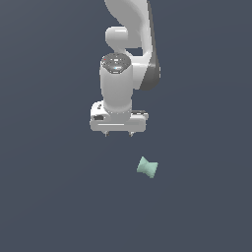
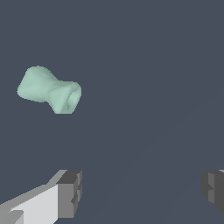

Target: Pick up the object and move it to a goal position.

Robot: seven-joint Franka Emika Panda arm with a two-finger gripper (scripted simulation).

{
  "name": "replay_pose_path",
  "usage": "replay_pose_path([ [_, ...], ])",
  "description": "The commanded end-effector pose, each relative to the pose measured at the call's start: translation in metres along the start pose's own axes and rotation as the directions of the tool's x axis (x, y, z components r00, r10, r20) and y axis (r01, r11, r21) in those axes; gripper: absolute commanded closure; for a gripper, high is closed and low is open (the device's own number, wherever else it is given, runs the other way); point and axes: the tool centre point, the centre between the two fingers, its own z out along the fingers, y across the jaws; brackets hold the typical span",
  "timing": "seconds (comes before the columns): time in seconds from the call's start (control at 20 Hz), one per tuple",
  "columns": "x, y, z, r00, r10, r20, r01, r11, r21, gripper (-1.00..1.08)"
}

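Observation:
The object (image 1: 147,168) is a small pale mint-green spool shape, pinched at the middle, lying on the dark grey floor. In the exterior view it sits below the white gripper (image 1: 118,134) and toward that view's right, well apart from it. The gripper is open, its two short fingertips (image 1: 105,133) spread wide with nothing between them. The wrist view shows the object (image 2: 49,90) off to one side of the gap between the two grey finger pads (image 2: 70,192), outside their span.
The white Panda arm (image 1: 129,39) rises behind the gripper toward the top of the exterior view. Only a plain dark grey surface (image 1: 49,197) surrounds the object.

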Motion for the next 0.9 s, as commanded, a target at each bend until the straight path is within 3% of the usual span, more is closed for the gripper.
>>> replay_pose_path([
  [0.0, 0.0, 0.0, 0.0, 1.0, 0.0, 0.0, 0.0, 1.0, 0.0, -0.92],
  [0.4, 0.003, -0.034, 0.003, 0.997, -0.079, -0.002, 0.079, 0.997, 0.009, -0.92],
  [0.85, 0.006, -0.038, 0.005, 0.994, -0.108, -0.002, 0.108, 0.994, 0.009, -0.92],
])
